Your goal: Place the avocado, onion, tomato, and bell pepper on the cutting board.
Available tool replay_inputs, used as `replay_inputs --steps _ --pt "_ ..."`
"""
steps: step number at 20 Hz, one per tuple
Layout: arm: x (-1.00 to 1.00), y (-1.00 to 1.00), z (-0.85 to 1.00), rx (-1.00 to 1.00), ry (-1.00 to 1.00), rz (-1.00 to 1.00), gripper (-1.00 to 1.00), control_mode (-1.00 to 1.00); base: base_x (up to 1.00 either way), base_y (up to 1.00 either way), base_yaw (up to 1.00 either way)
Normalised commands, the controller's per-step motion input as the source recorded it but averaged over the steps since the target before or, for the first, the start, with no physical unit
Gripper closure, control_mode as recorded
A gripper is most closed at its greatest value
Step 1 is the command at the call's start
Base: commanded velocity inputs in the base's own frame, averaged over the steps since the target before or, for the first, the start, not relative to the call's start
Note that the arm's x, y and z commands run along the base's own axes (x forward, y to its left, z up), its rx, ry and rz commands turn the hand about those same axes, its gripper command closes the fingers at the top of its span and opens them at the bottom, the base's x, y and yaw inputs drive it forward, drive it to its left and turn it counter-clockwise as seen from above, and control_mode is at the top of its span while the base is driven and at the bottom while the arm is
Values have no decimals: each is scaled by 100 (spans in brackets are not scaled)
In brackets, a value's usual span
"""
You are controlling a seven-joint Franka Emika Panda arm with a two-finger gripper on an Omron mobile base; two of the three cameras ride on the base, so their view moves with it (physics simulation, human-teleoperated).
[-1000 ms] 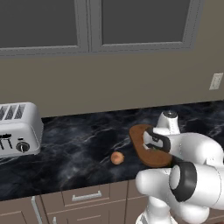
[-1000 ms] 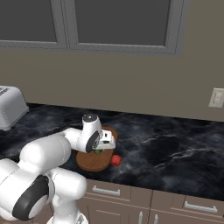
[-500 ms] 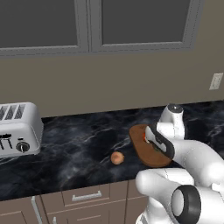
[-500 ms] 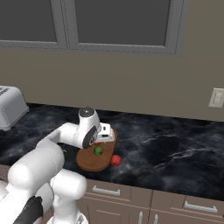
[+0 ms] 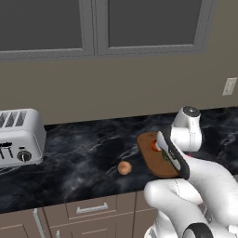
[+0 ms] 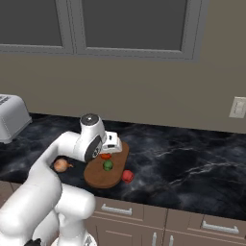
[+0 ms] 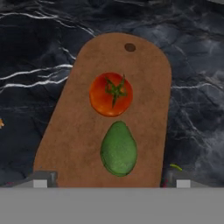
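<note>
Hovering above the cutting board (image 7: 74, 131), gripper (image 7: 109, 181) spread wide, nothing between the fingertips (image 7: 41, 179), one at each lower corner of the hand view, well apart. Directly under the gap: the avocado (image 7: 118, 148), dark green, lying flat on the wood, free of both tips. Just beyond it, nearly touching: the tomato (image 7: 111, 94), orange-red with a green stem star, also on the board. Farther on, a small hole (image 7: 129, 47) near the board's rounded end. Beside one fingertip, a sliver of red and yellow-green at the board's edge, too little to name with certainty.

From the right base view: gripper (image 6: 111, 144) over the far half of the cutting board (image 6: 98, 177), tomato (image 6: 105, 156) just beyond the avocado (image 6: 108, 165) on the wood. Off the board, touching or just beside its near right edge on the black marble counter (image 6: 192, 168): a red item, likely the bell pepper (image 6: 127, 176). Off the board to the other side, partly hidden behind the white arm: the onion (image 6: 61, 165), pale peach-tan, on the counter.

From the left base view: onion (image 5: 124, 168) alone on the dark stone, near but apart from the cutting board (image 5: 155, 165); tomato (image 5: 155, 145) peeking past the arm. Well apart to the left: a silver toaster (image 5: 19, 137). Above, grey cabinet doors (image 5: 93, 25); on the wall to the right, a pale outlet plate (image 5: 229, 86).
</note>
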Motion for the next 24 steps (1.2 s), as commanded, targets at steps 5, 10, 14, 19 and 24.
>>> replay_inputs --steps 5,10,14,19,24 --pt "-24 40 17 -1 0 9 -100 -100 0 0 0" --pt "-10 44 4 0 0 14 -100 -100 0 0 0" --pt "-1 48 0 0 0 20 -100 -100 0 0 0" --pt "0 48 0 0 7 19 -100 -100 0 0 0" --pt "0 47 0 0 18 13 -100 -100 0 0 0"
